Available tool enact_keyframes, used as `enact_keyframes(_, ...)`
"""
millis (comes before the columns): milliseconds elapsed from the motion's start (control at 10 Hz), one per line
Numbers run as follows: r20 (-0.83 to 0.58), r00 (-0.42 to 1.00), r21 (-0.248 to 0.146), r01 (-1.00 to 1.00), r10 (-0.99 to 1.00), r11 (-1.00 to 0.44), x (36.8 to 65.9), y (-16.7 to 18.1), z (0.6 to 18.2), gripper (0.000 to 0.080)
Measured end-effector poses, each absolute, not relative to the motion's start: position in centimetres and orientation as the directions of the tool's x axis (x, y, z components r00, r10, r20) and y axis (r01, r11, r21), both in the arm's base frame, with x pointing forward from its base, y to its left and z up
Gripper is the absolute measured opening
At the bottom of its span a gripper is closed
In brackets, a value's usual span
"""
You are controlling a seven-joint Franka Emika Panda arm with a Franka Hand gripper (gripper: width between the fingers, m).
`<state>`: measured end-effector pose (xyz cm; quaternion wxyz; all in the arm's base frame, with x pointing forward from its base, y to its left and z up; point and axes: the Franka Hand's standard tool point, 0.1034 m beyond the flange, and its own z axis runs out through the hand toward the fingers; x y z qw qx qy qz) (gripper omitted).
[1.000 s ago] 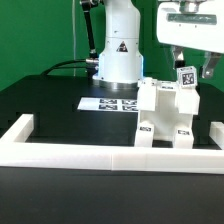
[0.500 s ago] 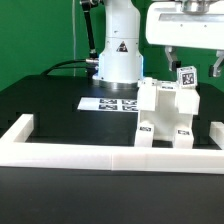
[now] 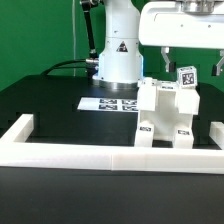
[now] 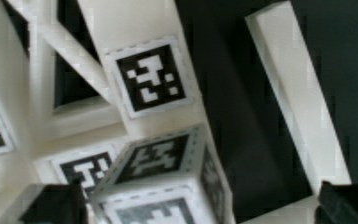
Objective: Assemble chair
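Overhead, the gripper (image 3: 190,66) hung with jaws spread wide above the chair (image 3: 160,115), gripping nothing, apparently. The chair stood on the table (image 3: 50,100) at the exterior view's right, just behind the rail (image 3: 110,152), beside the marker board (image 3: 110,103).

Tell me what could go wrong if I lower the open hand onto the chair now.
1. The open hand hovers just above the tagged top block of the chair. If it comes down slightly off-centre, a fingertip could strike the block and shift it.
2. The chair stands close to the white border rail. A sideways push might jam or tip it there.
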<state>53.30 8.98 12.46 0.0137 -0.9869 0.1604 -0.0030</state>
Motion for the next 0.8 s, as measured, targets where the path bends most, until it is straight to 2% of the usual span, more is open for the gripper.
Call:
enact_keyframes(300, 0.007, 0.989, -0.027, -0.147, -0.148, -0.989, 53.34, 8.88, 12.48, 0.0649)
enact_keyframes(400, 0.007, 0.989, -0.027, -0.149, -0.15, -0.988, 53.35, 8.8, 12.48, 0.0649)
enact_keyframes(500, 0.006, 0.988, -0.027, -0.151, -0.152, -0.988, 53.34, 8.8, 12.48, 0.0537)
enact_keyframes(600, 0.006, 0.988, -0.027, -0.152, -0.152, -0.988, 53.34, 8.8, 12.48, 0.0537)
enact_keyframes(700, 0.006, 0.988, -0.027, -0.152, -0.152, -0.988, 53.34, 8.79, 12.48, 0.0336)
enact_keyframes(800, 0.006, 0.988, -0.027, -0.152, -0.152, -0.988, 53.35, 8.79, 12.48, 0.0336)
